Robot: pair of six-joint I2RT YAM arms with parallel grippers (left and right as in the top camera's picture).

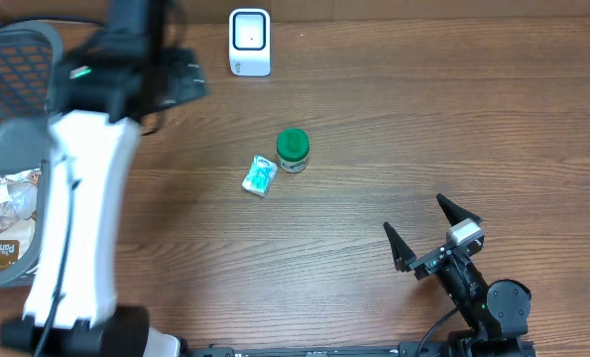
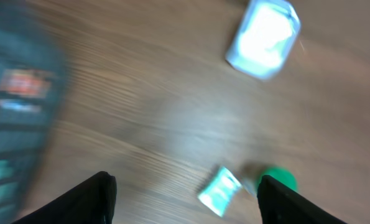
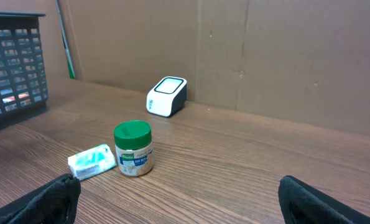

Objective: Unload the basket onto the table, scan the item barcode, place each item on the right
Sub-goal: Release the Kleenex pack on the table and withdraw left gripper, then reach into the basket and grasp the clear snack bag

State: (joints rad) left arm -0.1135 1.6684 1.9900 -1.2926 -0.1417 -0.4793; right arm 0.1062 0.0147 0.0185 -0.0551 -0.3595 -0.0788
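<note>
Jar and packet sit untouched mid-table, just beyond the right gripper, which gapes empty. Farther off, the left gripper hangs wide and empty near the basket — scanner at the far edge, nothing presented to it yet.

Wooden table, dark mesh basket at left, cardboard wall

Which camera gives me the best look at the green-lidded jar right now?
Right wrist: the jar stands sharp and side-on, lid and label visible. Overhead gives the jar top-down, mostly lid. Left wrist is motion-blurred; the jar is a green smear.
</note>
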